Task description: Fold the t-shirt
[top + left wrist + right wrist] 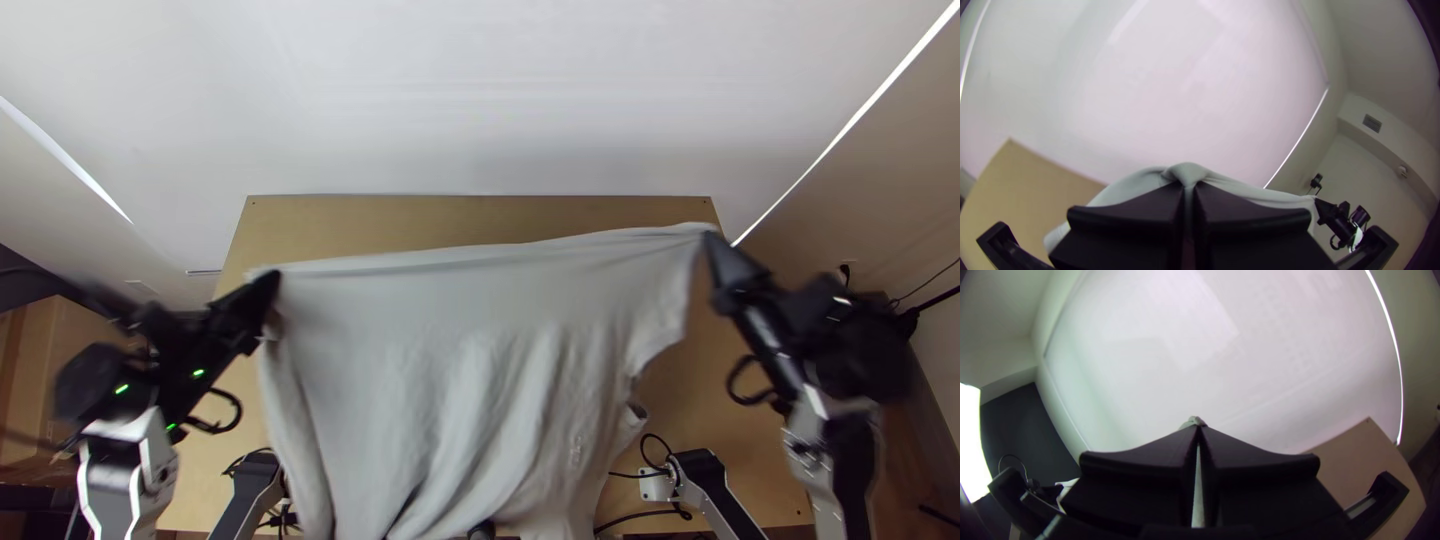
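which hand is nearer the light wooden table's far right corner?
Right. In the top view the right hand, gripping the pale grey fabric t-shirt, shows just nearside of that corner; the left hand, gripping the shirt's other end, shows by the table's left edge.

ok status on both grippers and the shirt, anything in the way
Left gripper and right gripper shut on t-shirt; shirt stretched between them, hanging in loose folds; no obstruction seen between grippers.
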`<move>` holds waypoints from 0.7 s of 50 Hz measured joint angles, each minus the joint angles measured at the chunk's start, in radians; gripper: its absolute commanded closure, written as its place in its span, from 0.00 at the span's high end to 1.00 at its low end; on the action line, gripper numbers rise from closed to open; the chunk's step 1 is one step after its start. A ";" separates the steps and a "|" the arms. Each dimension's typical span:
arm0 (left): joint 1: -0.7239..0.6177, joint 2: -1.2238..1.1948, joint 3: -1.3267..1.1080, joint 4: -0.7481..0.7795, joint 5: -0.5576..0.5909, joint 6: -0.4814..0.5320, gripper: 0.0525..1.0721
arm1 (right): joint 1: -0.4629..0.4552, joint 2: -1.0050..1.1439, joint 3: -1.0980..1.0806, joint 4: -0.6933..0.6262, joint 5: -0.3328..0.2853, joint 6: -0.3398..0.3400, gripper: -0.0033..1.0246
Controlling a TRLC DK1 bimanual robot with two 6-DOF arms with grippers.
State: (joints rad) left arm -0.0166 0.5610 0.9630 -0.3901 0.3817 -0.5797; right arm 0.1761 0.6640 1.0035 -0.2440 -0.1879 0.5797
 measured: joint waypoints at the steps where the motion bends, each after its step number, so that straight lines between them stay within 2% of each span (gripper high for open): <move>1: 0.000 0.005 -0.046 0.019 0.004 0.000 0.02 | 0.000 0.010 -0.056 0.026 0.002 0.000 0.03; 7: -0.010 0.085 -0.224 0.096 0.027 0.016 0.02 | 0.001 0.102 -0.262 0.135 0.010 0.000 0.03; 13: -0.023 0.266 -0.275 0.148 0.027 0.067 0.02 | 0.001 0.245 -0.320 0.257 0.014 0.006 0.03; 20: -0.014 0.499 -0.271 0.338 0.026 0.122 0.02 | -0.001 0.443 -0.297 0.371 0.017 0.019 0.03; 35: -0.013 0.972 -0.075 0.495 0.023 0.167 0.02 | -0.036 0.877 -0.084 0.470 0.017 0.035 0.03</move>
State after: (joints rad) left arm -0.0296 1.5326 0.8883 0.1047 0.4042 -0.4129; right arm 0.1402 1.5410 0.9195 0.2256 -0.1711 0.6144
